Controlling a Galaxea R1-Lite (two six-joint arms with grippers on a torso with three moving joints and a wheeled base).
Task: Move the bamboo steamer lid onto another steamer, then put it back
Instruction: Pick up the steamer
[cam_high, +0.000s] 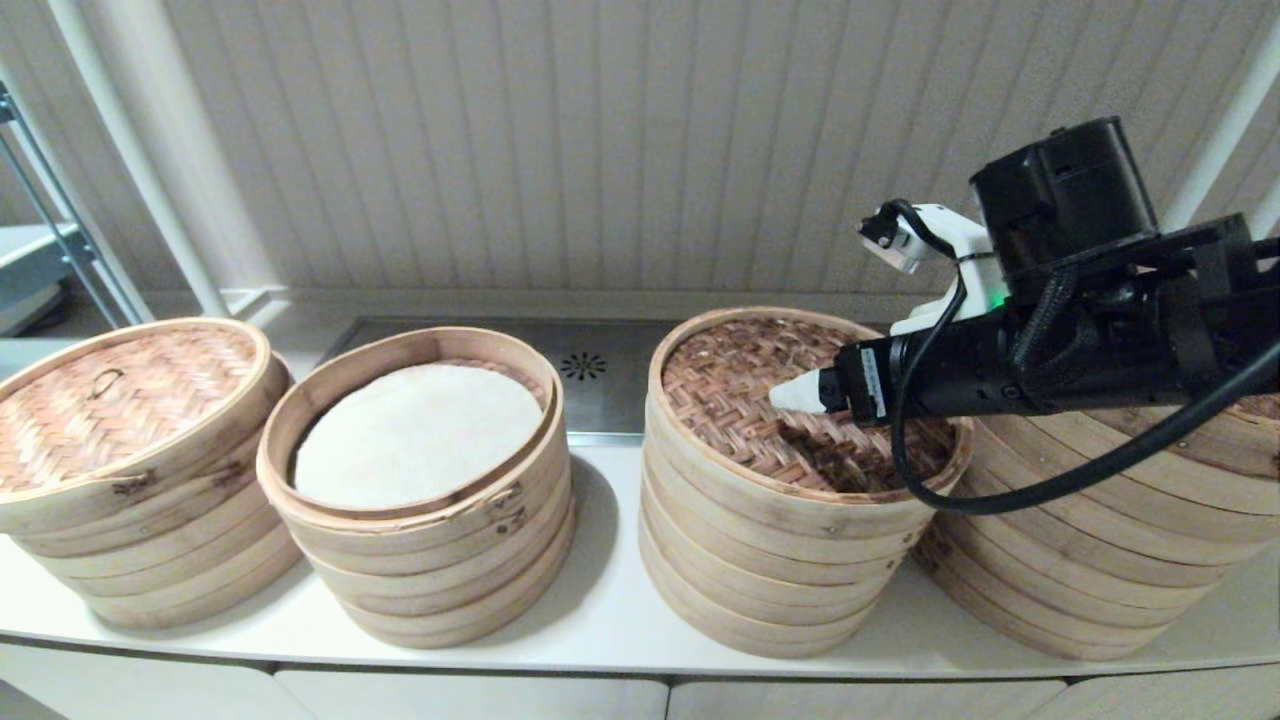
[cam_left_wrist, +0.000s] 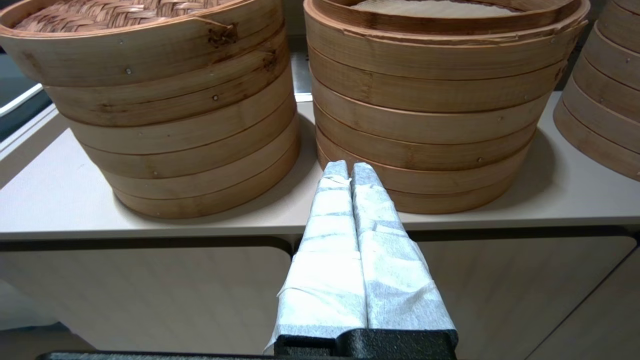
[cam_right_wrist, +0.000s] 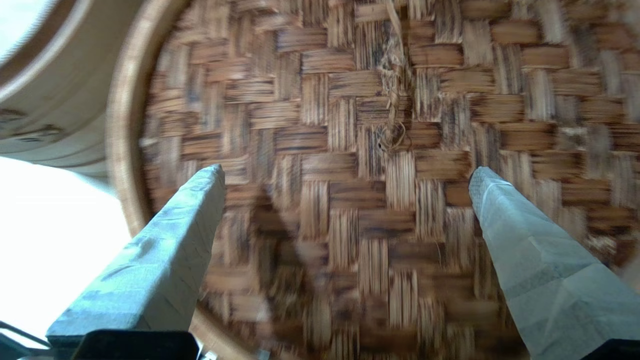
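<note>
A woven bamboo lid (cam_high: 740, 390) lies on the third steamer stack (cam_high: 770, 550) from the left. My right gripper (cam_high: 795, 395) hovers just above this lid, open, with nothing between its fingers. In the right wrist view the lid's weave (cam_right_wrist: 350, 200) fills the picture, and its small twine handle (cam_right_wrist: 395, 115) lies just beyond the gripper (cam_right_wrist: 345, 175). The second stack (cam_high: 415, 430) has no lid and shows a white liner. My left gripper (cam_left_wrist: 349, 167) is shut and empty, parked low in front of the counter edge.
The far-left stack carries its own woven lid with a loop handle (cam_high: 105, 385). A fourth stack (cam_high: 1100, 530) stands at the right, partly hidden by my right arm. All stand on a white counter (cam_high: 600, 610), with a metal drain panel (cam_high: 590, 370) and wall behind.
</note>
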